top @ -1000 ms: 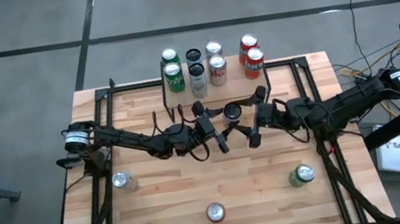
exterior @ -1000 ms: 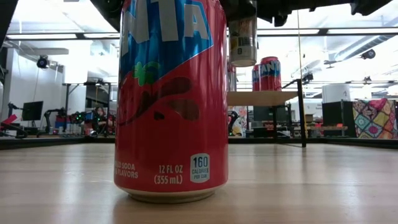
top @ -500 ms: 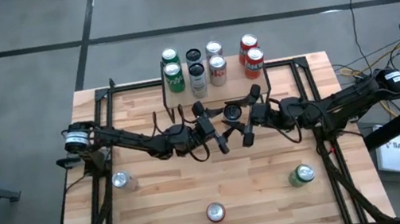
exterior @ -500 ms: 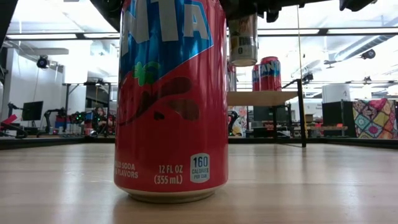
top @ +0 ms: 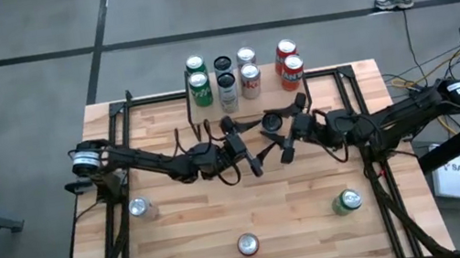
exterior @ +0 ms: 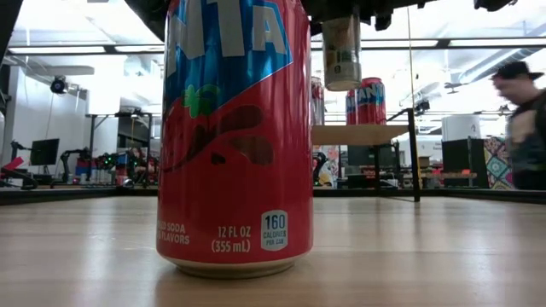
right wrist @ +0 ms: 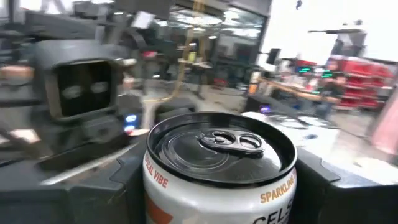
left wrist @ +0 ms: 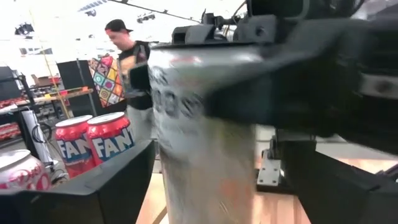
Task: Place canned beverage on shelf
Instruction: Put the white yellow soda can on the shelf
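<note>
The can (top: 272, 122) now sits in the right tool (top: 290, 130) alone, nearer the shelf (top: 249, 103); the left tool (top: 246, 145) has let go. A person (exterior: 522, 128) has walked in.

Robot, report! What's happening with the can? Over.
Right gripper shut on white can with orange print, airborne. Left gripper open around it. Light-wood, black-legged shelf crowded with cans.

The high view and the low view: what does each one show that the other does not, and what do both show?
Only the high view shows both arms meeting mid-table, the right gripper around a lifted can, the left gripper beside it, plus a green can and a silver can. Only the low view shows the red can's label. Both show the red can, the shelf, the lifted can and a person.
</note>
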You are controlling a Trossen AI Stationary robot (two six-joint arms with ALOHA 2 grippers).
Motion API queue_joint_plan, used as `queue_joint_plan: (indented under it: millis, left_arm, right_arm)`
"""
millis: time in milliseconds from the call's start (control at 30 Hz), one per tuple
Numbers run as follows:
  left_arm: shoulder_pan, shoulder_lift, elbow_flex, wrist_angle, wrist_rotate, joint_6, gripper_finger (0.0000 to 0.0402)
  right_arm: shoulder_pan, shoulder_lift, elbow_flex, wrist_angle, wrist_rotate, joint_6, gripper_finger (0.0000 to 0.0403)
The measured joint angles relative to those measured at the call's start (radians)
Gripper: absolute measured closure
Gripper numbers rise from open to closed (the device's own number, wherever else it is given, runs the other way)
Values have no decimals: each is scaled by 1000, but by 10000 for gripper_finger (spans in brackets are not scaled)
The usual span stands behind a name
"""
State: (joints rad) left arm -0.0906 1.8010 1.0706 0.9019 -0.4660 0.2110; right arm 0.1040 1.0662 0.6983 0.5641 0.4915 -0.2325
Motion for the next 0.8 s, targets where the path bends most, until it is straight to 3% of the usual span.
queue_joint_plan:
  millis: [133,367,800]
  left_arm:
    - [0,-39,0,-84,-26,9,56]
    - [-4,-130,-8,-237,-100,61,54]
    - [-6,-354,-159,-246,-107,103,60]
  right_arm:
    - [-11,-51,0,-21,67,-20,163]
    - [-88,-127,0,-94,58,14,163]
    - [-283,-75,0,-110,-8,184,163]
